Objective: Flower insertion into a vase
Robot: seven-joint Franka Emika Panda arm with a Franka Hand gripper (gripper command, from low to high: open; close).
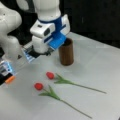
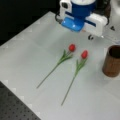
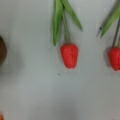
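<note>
While both red-headed, green-stemmed tulips [image 1: 38, 86] [image 1: 50, 75] lie flat on the pale table [image 1: 100, 72], the white-and-blue gripper [image 1: 42, 53] hovers above; its fingers are parted wide. Rightward stands the dark-brown wooden cylinder vase [image 1: 66, 52], empty. Gripping a stem near the bloom looks wisest.

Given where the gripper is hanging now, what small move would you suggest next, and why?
Probably a short descent toward the tulip nearer the vase. Both tulips lie flat on the table, untouched, and the vase looks empty in a front view. The gripper hangs above the table beside the vase, holding nothing, and the wrist view centres that tulip's red head.
</note>
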